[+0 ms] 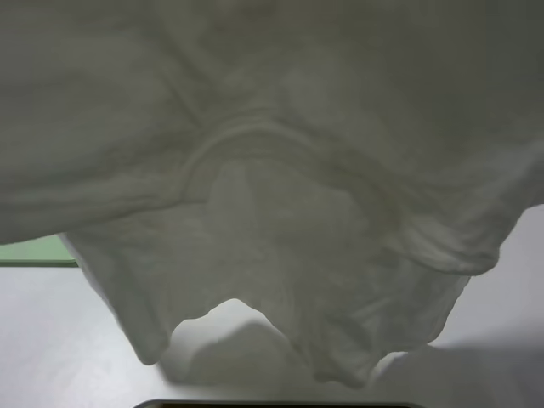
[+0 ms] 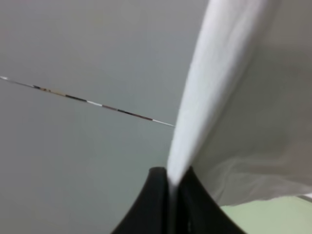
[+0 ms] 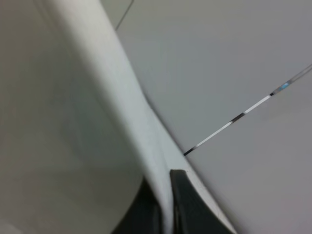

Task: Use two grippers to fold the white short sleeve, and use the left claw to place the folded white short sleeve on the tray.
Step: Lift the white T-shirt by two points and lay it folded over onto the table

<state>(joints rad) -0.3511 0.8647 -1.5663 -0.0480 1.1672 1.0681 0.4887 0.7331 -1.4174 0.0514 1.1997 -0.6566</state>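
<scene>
Here, left tool clenched on a fold of the shirt, the cloth rising straight out from between its black fingers. Right tool likewise clamped on a shirt edge, fabric running up from its tips. Held aloft between both tools, the shirt hangs slack and wrinkled, neckline near the middle, lower hem drooping toward the desk and casting a shadow there. Tray, pale green, lies below and just beside the left tool, partly hidden by the hanging cloth. A thin striped line crosses the grey backdrop beyond the right tool.
</scene>
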